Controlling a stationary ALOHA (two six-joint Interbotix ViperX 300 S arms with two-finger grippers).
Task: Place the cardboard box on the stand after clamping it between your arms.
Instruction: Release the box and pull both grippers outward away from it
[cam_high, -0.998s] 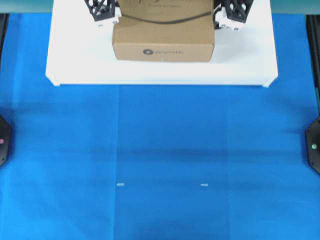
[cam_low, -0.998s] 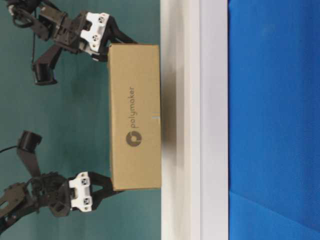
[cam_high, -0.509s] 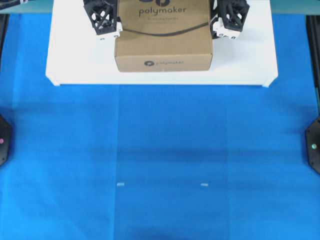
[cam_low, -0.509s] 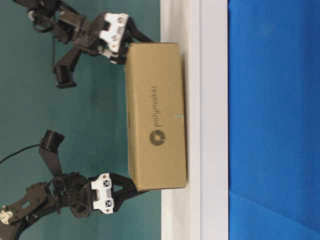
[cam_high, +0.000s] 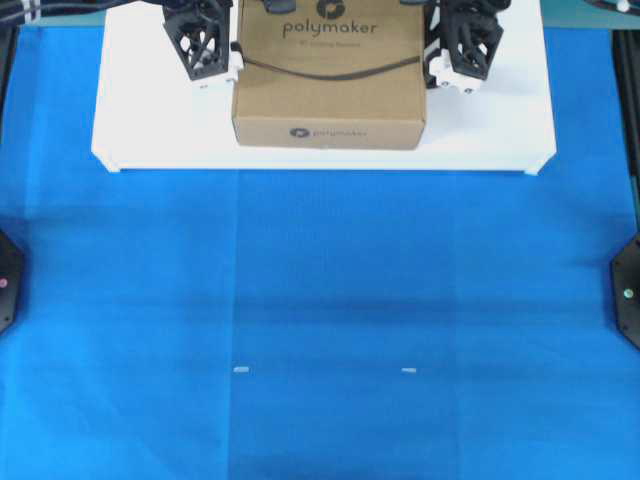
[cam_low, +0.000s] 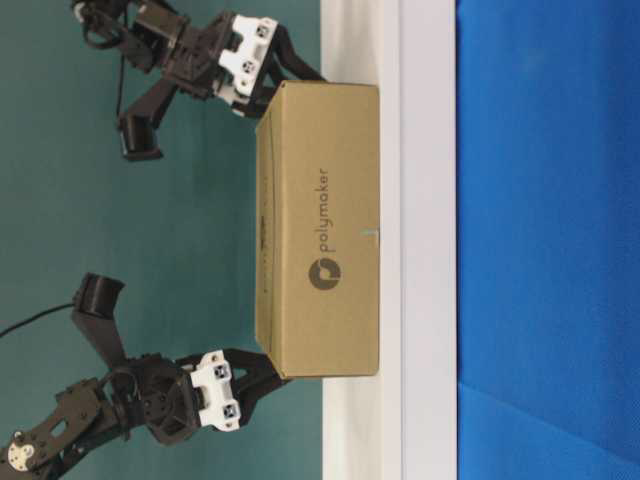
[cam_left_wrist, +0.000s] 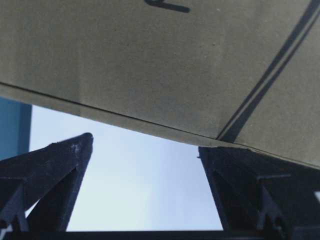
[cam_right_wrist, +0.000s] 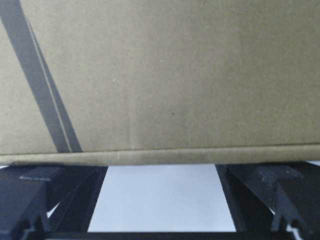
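Observation:
The brown cardboard box (cam_high: 329, 82) with the polymaker logo is over the back middle of the white stand (cam_high: 150, 125) and appears to rest on its top. My left gripper (cam_high: 207, 50) is open, its spread fingertips against the box's left side. My right gripper (cam_high: 459, 52) is open and presses the box's right side. The table-level view shows the box (cam_low: 318, 230) on the stand (cam_low: 390, 90), with the left gripper (cam_low: 258, 375) below it and the right gripper (cam_low: 282, 75) above it. The left wrist view shows the box (cam_left_wrist: 150, 60) above the open left gripper (cam_left_wrist: 145, 144). The right wrist view shows the box (cam_right_wrist: 165, 75) above the open right gripper (cam_right_wrist: 160, 170).
A blue cloth (cam_high: 320, 320) covers the table in front of the stand, with two small white marks (cam_high: 242, 368) on it. Black arm bases (cam_high: 628, 290) sit at the left and right edges. A teal backdrop (cam_low: 150, 230) lies behind the stand.
Both grippers and the clamped box have come down and a little toward the stand's front. The gap under the box has closed.

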